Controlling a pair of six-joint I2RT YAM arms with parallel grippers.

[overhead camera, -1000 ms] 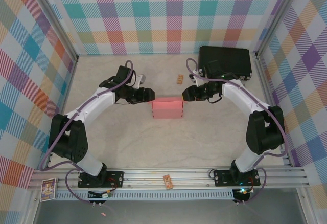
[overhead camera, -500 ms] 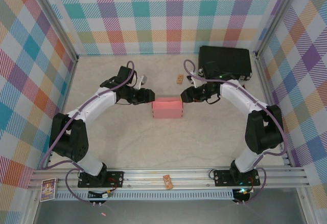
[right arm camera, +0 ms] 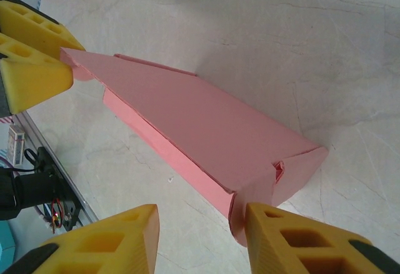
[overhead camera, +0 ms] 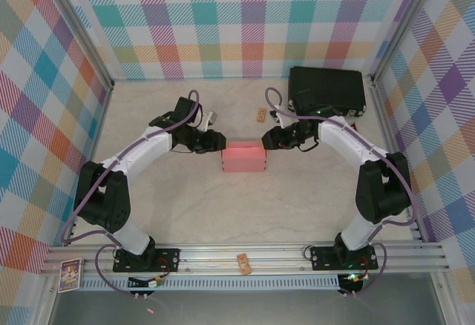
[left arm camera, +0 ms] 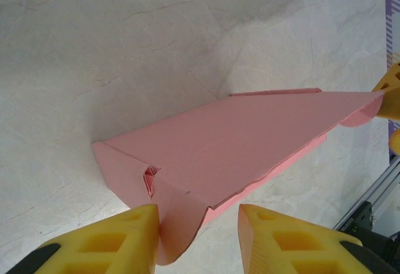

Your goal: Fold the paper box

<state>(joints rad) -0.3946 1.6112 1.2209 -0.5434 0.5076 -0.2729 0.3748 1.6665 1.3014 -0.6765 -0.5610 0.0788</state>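
Paper box (overhead camera: 243,158) sits in the middle of the table (overhead camera: 223,214). The left gripper (overhead camera: 216,141) is at one end and the right gripper (overhead camera: 271,138) at the other. Both have fingers part open around an end flap.

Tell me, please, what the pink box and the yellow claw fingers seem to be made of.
The paper box looks like thin matte pink cardboard: crisp creases, curling flap. The left claw's fingers look like matte yellow plastic or foam, with moulded pockets.
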